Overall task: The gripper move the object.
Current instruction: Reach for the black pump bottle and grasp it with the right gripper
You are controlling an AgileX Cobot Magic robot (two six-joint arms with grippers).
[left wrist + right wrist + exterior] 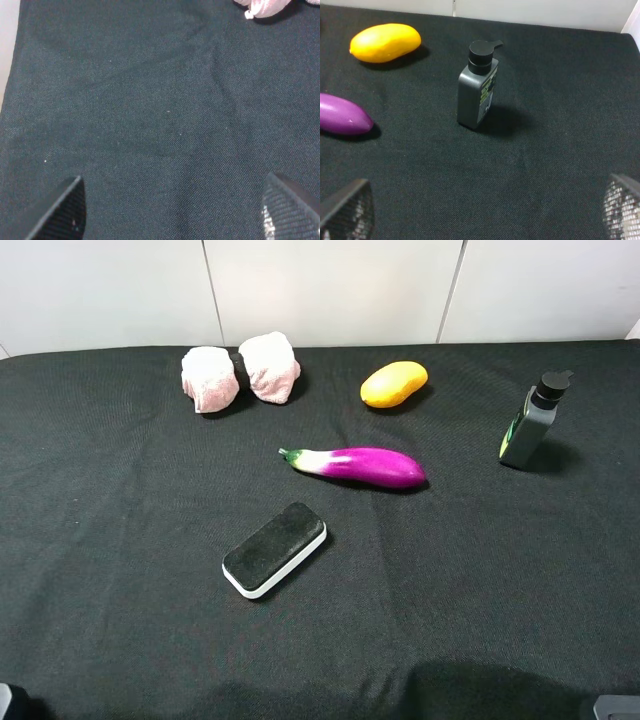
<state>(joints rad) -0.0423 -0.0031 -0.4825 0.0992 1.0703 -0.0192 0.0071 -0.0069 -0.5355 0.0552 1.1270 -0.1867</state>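
The grey bottle (530,425) with a black cap and a green-yellow label stands upright at the right of the black cloth. In the right wrist view it (476,95) stands ahead of my right gripper (485,212), well apart from it. That gripper is open and empty, with its fingertips (347,212) wide apart. My left gripper (172,215) is open and empty over bare cloth. In the high view only small bits of the arms show, at the lower left corner (8,702) and the lower right corner (612,706).
A purple eggplant (360,466) lies mid-table, left of the bottle. A yellow mango (393,383) lies behind it. Two pink rolled cloths (240,370) sit at the back left. A black-and-white eraser block (274,549) lies front centre. A white wall runs along the back.
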